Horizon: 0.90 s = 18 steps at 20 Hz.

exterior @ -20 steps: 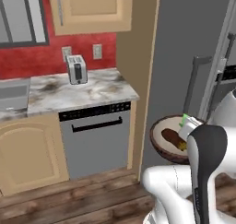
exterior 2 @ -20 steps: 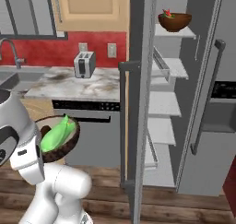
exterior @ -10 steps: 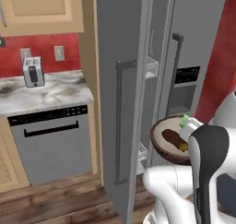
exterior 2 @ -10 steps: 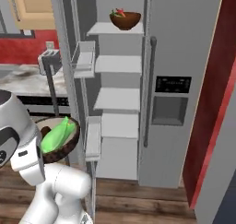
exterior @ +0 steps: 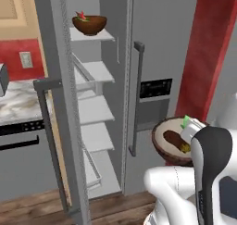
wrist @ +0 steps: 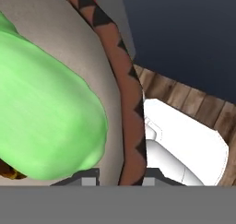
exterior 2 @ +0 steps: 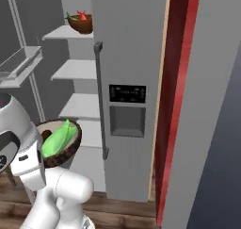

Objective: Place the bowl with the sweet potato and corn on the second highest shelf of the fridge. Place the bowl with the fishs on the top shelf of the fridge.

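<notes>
My gripper [wrist: 120,178] is shut on the rim of the bowl with the sweet potato and corn [exterior: 167,150], a small dark brown bowl held low in front of the fridge [exterior: 152,43]. The brown sweet potato [exterior: 176,140] and lime-green corn [exterior 2: 57,138] lie inside it. In the hand view the corn [wrist: 41,121] bulks large beside the patterned rim [wrist: 129,94]. The bowl with the fishs [exterior: 90,24], wide and reddish-brown, rests on the top shelf [exterior: 109,35]. Below it the second highest shelf [exterior: 99,71] is bare.
The fridge's left door [exterior: 58,103] stands open with its bar handle toward me. The shut right door carries a dispenser panel [exterior: 155,87]. A red wall [exterior: 206,48] rises to the right. A marble counter [exterior: 14,103] lies at the far left, above the wooden floor.
The whole picture has shifted from the counter and dishwasher to the open fridge, so the base has moved. The small bowl stays in my gripper at the same place beside the arm.
</notes>
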Tool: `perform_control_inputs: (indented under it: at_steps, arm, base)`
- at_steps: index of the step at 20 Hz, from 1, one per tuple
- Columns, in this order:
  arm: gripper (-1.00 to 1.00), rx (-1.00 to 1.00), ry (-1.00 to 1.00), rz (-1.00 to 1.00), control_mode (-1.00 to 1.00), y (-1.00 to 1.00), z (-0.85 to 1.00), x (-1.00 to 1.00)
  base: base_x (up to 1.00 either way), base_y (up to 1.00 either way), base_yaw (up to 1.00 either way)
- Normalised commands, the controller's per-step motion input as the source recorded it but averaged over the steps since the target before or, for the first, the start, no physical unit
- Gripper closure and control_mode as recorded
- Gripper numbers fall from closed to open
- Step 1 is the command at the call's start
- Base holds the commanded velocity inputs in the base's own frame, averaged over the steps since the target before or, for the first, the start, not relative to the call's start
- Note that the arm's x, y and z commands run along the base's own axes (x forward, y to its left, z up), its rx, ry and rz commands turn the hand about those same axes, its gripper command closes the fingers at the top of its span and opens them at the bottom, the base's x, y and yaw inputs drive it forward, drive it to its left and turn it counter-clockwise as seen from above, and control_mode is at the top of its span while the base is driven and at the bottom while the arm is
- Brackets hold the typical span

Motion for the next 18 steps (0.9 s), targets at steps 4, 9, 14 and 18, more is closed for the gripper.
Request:
perform_control_inputs:
  at_steps: [4, 9, 14, 18]
  arm:
    - [1.0, 0.0, 0.0, 0.0, 1.0, 0.0, 0.0, 0.0]
    - [1.0, 0.0, 0.0, 0.0, 1.0, 0.0, 0.0, 0.0]
    - [1.0, 0.0, 0.0, 0.0, 1.0, 0.0, 0.0, 0.0]
    - [1.0, 0.0, 0.0, 0.0, 1.0, 0.0, 0.0, 0.0]
  base:
    - [0.73, -0.17, 0.33]
    - [0.62, 0.03, 0.22]
    - [0.62, 0.0, 0.09]
    - [0.37, 0.0, 0.02]
